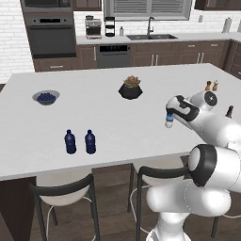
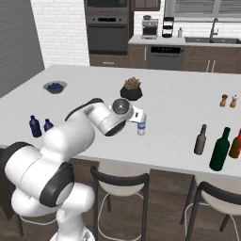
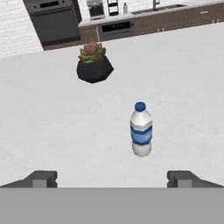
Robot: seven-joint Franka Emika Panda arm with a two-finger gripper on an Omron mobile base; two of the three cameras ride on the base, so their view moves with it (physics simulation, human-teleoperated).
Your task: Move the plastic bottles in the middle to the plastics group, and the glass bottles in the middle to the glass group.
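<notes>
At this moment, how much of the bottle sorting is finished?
The glass looks sorted already. The clear water bottle stands upright mid-counter, apart from the two dark blue bottles. The gripper faces it with jaws open, holding nothing. The green bottle and brown bottle stand by an amber bottle. One move remains.
</notes>
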